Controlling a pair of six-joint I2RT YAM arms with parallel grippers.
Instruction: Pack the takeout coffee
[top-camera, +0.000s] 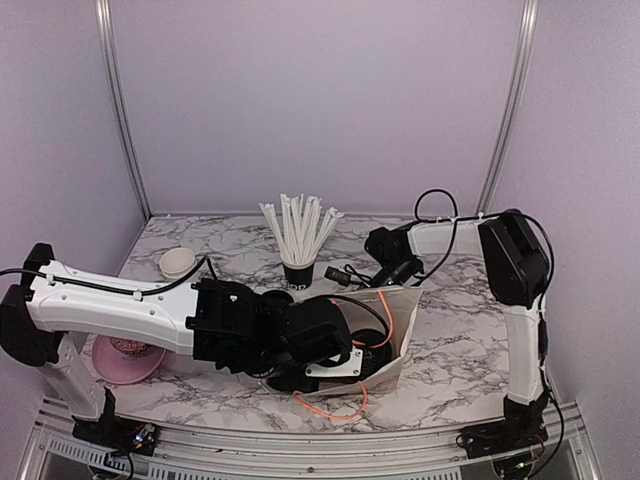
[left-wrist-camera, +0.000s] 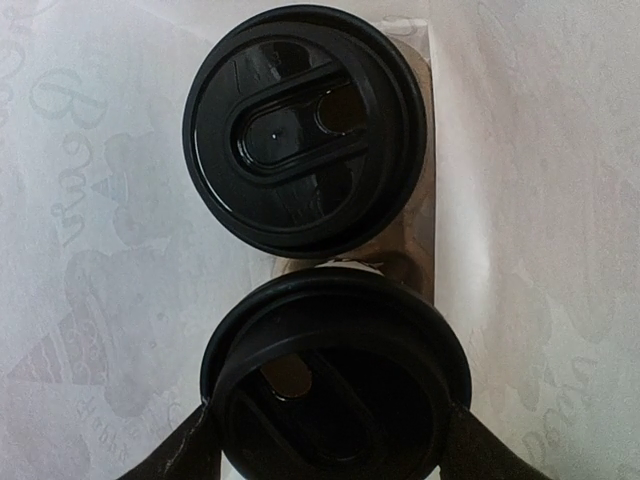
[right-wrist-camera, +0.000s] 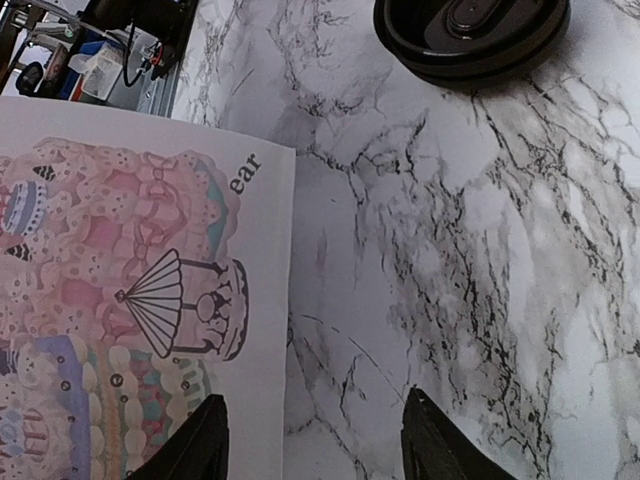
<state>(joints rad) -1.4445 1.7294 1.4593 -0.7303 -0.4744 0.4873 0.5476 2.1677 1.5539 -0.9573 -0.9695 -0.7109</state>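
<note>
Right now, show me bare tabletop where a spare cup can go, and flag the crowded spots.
Free: the front-right marble between the paper bag and the right arm's base; also the back-left stretch between the lidless white cup and the straw cup. Crowded: the centre, where the left gripper holds a lidded cup in the bag.

The black letters "ear" stand on the white paper bag (right-wrist-camera: 130, 250), near its edge beside the pink illustration (right-wrist-camera: 110, 210); nothing else is legible.
</note>
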